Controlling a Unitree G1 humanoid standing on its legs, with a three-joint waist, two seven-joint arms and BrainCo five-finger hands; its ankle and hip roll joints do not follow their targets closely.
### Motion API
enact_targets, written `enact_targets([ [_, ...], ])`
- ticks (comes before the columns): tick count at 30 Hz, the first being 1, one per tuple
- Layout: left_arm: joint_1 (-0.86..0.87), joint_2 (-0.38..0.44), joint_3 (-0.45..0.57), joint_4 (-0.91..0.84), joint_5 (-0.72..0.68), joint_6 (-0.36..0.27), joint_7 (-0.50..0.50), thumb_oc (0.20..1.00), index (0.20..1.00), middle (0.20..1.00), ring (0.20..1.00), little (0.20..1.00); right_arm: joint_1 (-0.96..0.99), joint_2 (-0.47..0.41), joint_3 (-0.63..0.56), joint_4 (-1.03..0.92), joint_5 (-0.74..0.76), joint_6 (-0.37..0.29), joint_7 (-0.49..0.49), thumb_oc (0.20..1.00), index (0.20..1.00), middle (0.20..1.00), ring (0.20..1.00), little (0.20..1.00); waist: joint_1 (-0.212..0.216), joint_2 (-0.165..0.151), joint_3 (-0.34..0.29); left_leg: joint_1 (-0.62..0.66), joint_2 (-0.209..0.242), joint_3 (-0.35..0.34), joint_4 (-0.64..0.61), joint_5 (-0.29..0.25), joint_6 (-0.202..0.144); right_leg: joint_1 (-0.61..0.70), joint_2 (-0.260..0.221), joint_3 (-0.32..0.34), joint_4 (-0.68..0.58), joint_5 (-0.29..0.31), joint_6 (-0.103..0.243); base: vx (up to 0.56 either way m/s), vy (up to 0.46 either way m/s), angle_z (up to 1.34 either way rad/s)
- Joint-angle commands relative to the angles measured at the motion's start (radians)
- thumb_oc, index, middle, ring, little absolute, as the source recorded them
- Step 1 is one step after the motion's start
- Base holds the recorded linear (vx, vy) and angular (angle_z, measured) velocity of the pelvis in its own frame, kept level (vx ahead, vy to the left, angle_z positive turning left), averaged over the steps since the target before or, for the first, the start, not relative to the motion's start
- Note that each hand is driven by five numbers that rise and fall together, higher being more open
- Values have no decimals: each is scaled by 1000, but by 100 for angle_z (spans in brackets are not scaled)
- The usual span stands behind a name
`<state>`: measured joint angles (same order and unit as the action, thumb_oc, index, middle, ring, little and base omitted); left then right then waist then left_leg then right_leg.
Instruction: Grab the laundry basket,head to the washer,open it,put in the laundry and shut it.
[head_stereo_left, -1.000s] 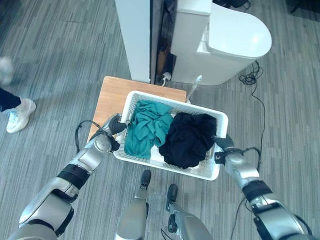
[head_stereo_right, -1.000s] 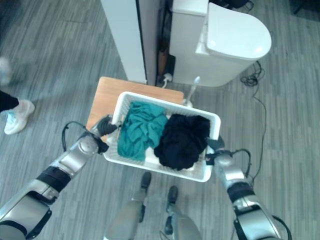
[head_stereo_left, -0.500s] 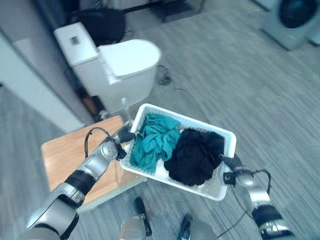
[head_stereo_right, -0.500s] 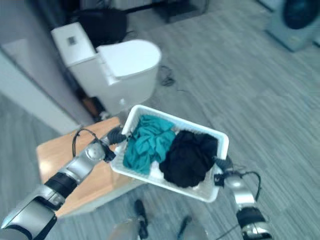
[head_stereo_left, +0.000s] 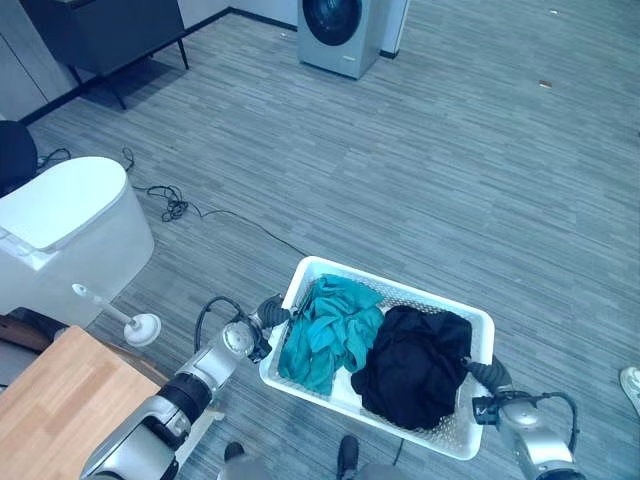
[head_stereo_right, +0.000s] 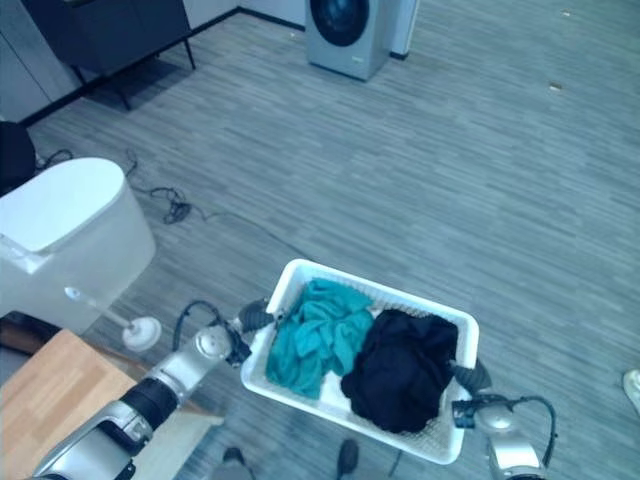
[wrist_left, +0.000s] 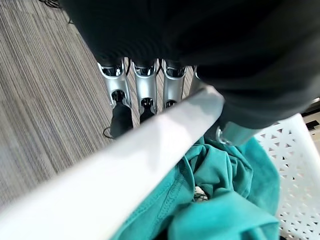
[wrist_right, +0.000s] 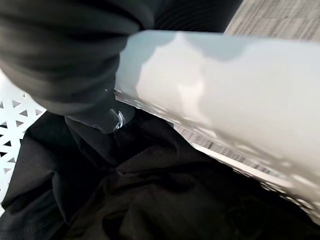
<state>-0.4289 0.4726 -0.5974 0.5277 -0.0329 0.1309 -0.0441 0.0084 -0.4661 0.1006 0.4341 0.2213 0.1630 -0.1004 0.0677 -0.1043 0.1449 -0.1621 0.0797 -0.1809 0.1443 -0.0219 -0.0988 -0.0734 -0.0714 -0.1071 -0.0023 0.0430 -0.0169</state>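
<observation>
A white perforated plastic laundry basket holding teal cloth and black cloth hangs above the floor, left hand and right hand clasping its end rims. The grey front-loading washer stands well apart; walking, opening, loading and closing remain.

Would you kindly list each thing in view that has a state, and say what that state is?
Laundry basket: off the floor, carried by both ends, upright.
Teal garment: crumpled in the basket's left half.
Black garment: heaped in the right half.
Left hand: shut on the basket's rim.
Right hand: shut on the opposite rim.
Washer: door closed.
Toilet: lid down.
</observation>
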Motion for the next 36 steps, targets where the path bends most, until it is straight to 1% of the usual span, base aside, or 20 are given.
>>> enact_targets([
  [1,-105,23,86,-16,-40,-56,54,200,200,200,200,200,-76,-53,1,-67,40,-79,87,200,200,200,200,200,42,55,12,-53,-81,67,-29,60,76,80,28,-38,31,-100,93,15,-14,-76],
  [4,-105,18,81,-4,-45,-51,60,200,200,200,200,200,-85,-45,13,-65,49,-76,85,200,200,200,200,200,37,60,6,-40,-74,85,-26,65,76,85,37,-22,22,-100,87,17,13,-33],
  [5,-115,11,72,10,-43,-49,63,200,200,200,200,200,-84,-35,19,-70,65,-78,87,200,200,200,200,200,27,64,-3,-27,-74,90,-36,66,78,96,39,-23,17,-105,82,36,25,-22],
  [12,-119,11,70,-4,-38,-53,67,200,200,200,200,200,-86,-32,32,-91,77,-86,95,200,200,200,200,200,15,73,-23,29,-76,109,-89,67,90,119,42,-12,-5,-99,83,24,24,-7],
  [19,-129,13,63,12,-38,-49,66,200,200,200,200,200,-72,-34,17,-115,85,-88,93,200,200,200,200,200,3,75,-21,39,-67,113,-125,88,86,117,50,-10,-19,-96,81,0,-29,2],
  [22,-158,16,63,28,-41,-47,74,200,200,200,200,200,-49,-51,2,-141,93,-84,98,200,200,200,200,200,-11,59,-2,11,-52,109,-45,72,68,119,70,7,-4,-108,64,18,-120,6],
  [23,-159,16,62,28,-41,-47,74,200,200,200,200,200,-49,-52,2,-142,93,-83,98,200,200,200,200,200,-11,60,-1,7,-51,109,-36,67,67,118,71,7,-2,-109,63,35,-205,5],
  [24,-174,15,67,36,-37,-50,76,200,200,200,200,200,-35,-68,-7,-154,97,-86,94,200,200,200,200,200,-13,45,23,-36,-32,121,96,65,56,137,87,20,8,-117,47,22,-217,5],
  [25,-183,15,71,35,-35,-51,79,200,200,200,200,200,-30,-77,-14,-164,99,-85,94,200,200,200,200,200,-13,40,39,-83,-22,124,201,85,57,144,94,26,13,-118,38,17,-213,19],
  [26,-184,15,71,35,-35,-50,79,200,200,200,200,200,-30,-77,-15,-165,99,-84,94,200,200,200,200,200,-14,43,39,-94,-19,121,219,78,56,142,98,25,13,-118,38,70,-153,23],
  [27,-186,19,84,35,-28,-51,91,200,200,200,200,200,-35,-98,-10,-171,111,-87,95,200,200,200,200,200,-3,39,53,-160,-13,128,364,87,80,159,108,29,21,-132,24,121,-109,12],
  [28,-189,22,84,31,-28,-53,93,200,200,200,200,200,-42,-103,-6,-173,114,-85,92,200,200,200,200,200,2,38,57,-184,-12,135,378,92,87,167,108,21,23,-144,22,186,-118,-2],
  [29,-195,33,91,28,-30,-54,98,200,200,200,200,200,-44,-109,-10,-178,119,-83,89,200,200,200,200,200,8,39,58,-217,-13,143,361,85,86,176,110,19,22,-157,23,212,-26,-9],
  [30,-195,40,97,23,-30,-55,99,200,200,200,200,200,-41,-110,-12,-188,125,-83,91,200,200,200,200,200,15,36,55,-232,-20,151,306,75,87,185,109,21,20,-167,29,283,21,-8],
  [31,-193,47,105,19,-30,-58,101,200,200,200,200,200,-40,-110,-15,-201,130,-89,92,200,200,200,200,200,23,42,56,-252,-19,155,233,92,82,198,118,22,16,-178,33,362,49,-6],
  [32,-191,54,110,17,-32,-62,103,200,200,200,200,200,-40,-109,-11,-207,130,-91,95,200,200,200,200,200,37,46,54,-264,-18,159,139,127,72,216,122,26,11,-191,36,263,38,0],
  [33,-190,54,110,17,-32,-62,103,200,200,200,200,200,-40,-110,-11,-206,130,-92,96,200,200,200,200,200,38,42,54,-254,-21,163,121,136,72,217,117,27,10,-190,36,256,32,5],
  [34,-190,61,110,15,-33,-64,102,200,200,200,200,200,-42,-107,-5,-206,132,-96,97,200,200,200,200,200,49,43,51,-252,-24,166,43,156,66,229,118,28,9,-202,37,404,68,4],
  [35,-177,77,119,9,-35,-71,102,200,200,200,200,200,-57,-95,8,-196,141,-107,94,200,200,200,200,200,73,40,50,-293,-38,183,-42,172,58,267,116,37,16,-238,38,534,106,-3],
  [36,-167,82,126,-10,-33,-69,98,200,200,200,200,200,-63,-83,14,-195,134,-106,96,200,200,200,200,200,85,36,48,-304,-41,195,-45,186,55,283,114,45,23,-248,37,635,156,-9],
])
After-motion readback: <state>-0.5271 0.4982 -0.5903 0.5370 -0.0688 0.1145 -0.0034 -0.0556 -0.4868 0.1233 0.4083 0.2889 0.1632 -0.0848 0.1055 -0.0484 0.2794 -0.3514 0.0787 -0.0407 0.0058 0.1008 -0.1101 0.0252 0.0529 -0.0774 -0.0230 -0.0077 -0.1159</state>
